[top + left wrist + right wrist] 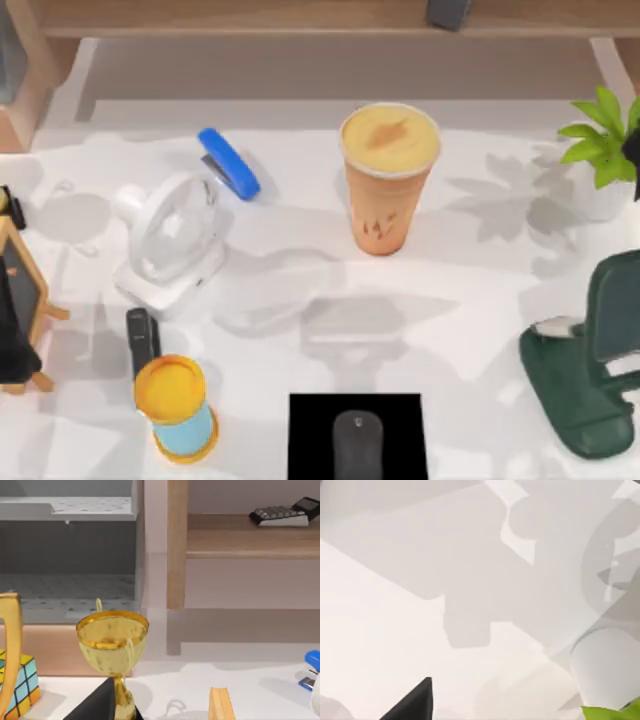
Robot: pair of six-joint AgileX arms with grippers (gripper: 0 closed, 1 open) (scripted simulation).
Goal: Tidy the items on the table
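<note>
The tall orange drink cup [388,178] is standing upright near the middle of the table [480,300], with its yellow-orange lid on top. At about six o'clock from it, the small grey mouse [357,443] is lying on a black mat [310,435], probably its proper home. At nine o'clock a white fan [172,240] and a blue stapler [228,163] are sitting. Nothing is getting picked up yet. Whether either arm's fingers are open or closed, I cannot tell.

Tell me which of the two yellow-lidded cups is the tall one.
The orange drink cup at the table's middle is the tall one; the other yellow-lidded cup, near the front left, is short with a light blue body.
</note>
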